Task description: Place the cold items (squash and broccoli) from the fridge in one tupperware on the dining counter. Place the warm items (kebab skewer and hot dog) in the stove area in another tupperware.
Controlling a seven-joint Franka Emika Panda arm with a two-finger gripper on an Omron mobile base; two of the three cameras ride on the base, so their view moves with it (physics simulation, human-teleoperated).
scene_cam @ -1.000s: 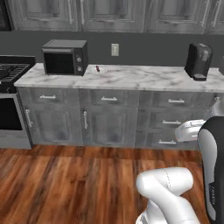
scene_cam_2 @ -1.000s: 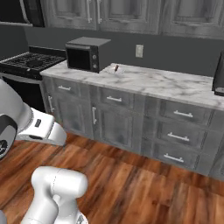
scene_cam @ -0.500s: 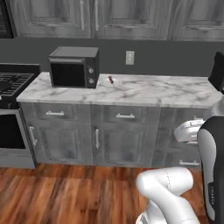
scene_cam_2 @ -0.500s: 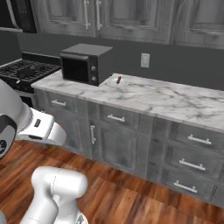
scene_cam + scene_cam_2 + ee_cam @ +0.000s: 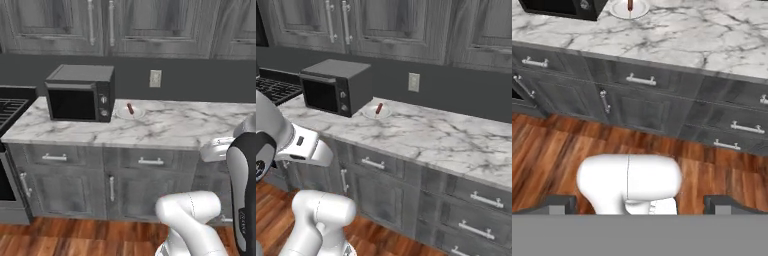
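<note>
A reddish-brown kebab skewer (image 5: 130, 108) (image 5: 378, 108) (image 5: 630, 5) lies on a small white plate (image 5: 121, 114) (image 5: 370, 114) on the marble counter, just right of the microwave. In the hand view my gripper (image 5: 640, 205) is open with nothing between its fingertips (image 5: 562, 202). It hangs low over the wooden floor, well short of the counter, looking toward the cabinet fronts. The squash, broccoli, hot dog and tupperware are out of view.
A black microwave (image 5: 80, 93) (image 5: 336, 88) stands on the marble counter (image 5: 165, 127) (image 5: 446, 140). A stove (image 5: 10, 107) (image 5: 276, 85) adjoins the counter's left end. Grey cabinets and drawers (image 5: 642, 95) run below, and wooden floor (image 5: 557, 145) lies in front.
The whole picture has shifted: the base has driven closer to the counter, so the microwave and plate look larger and nearer the middle. The gripper stays open.
</note>
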